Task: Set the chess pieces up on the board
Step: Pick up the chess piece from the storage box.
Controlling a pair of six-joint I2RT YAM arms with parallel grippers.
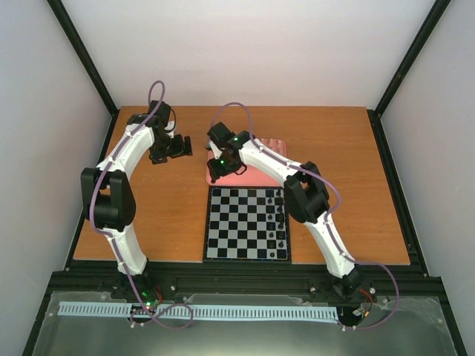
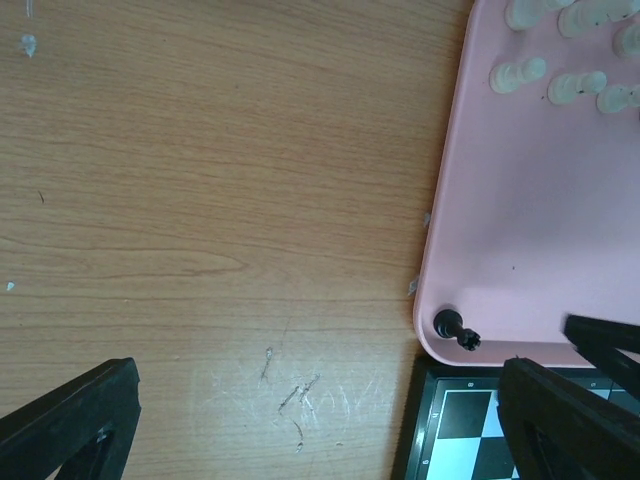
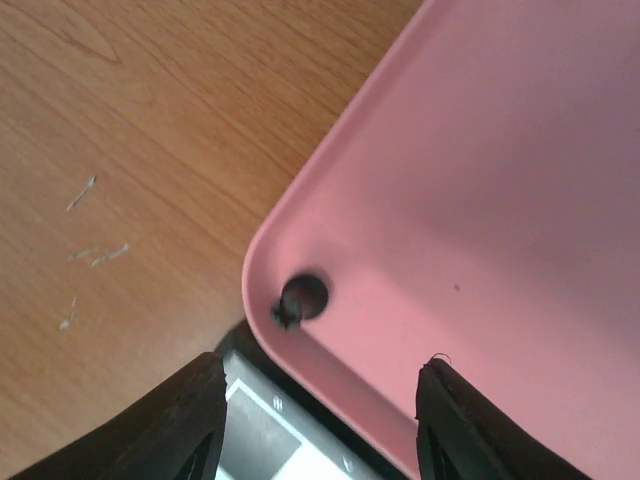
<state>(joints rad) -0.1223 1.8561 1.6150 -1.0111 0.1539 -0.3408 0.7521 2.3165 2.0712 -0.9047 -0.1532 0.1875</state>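
Note:
The board [image 1: 247, 222] lies at the table's near middle, with several black pieces [image 1: 279, 216] standing along its right columns. One black piece [image 3: 300, 300] lies in the near-left corner of the salmon-pink tray [image 3: 480, 200]; it also shows in the left wrist view [image 2: 457, 330]. My right gripper [image 3: 320, 430] is open and empty, hovering over that corner with the piece just ahead of its fingers; from above it shows over the tray's left part [image 1: 217, 172]. Several cream-white pieces [image 2: 520, 75] stand further back in the tray. My left gripper [image 1: 169, 147] is open and empty above bare table left of the tray.
The tray [image 1: 249, 174] sits directly behind the board, touching its far edge. The board's far-left corner [image 2: 450, 430] shows below the tray [image 2: 520, 220] in the left wrist view. Bare wooden table [image 2: 200, 200] with scratches lies left of both. Black frame posts stand at the table's corners.

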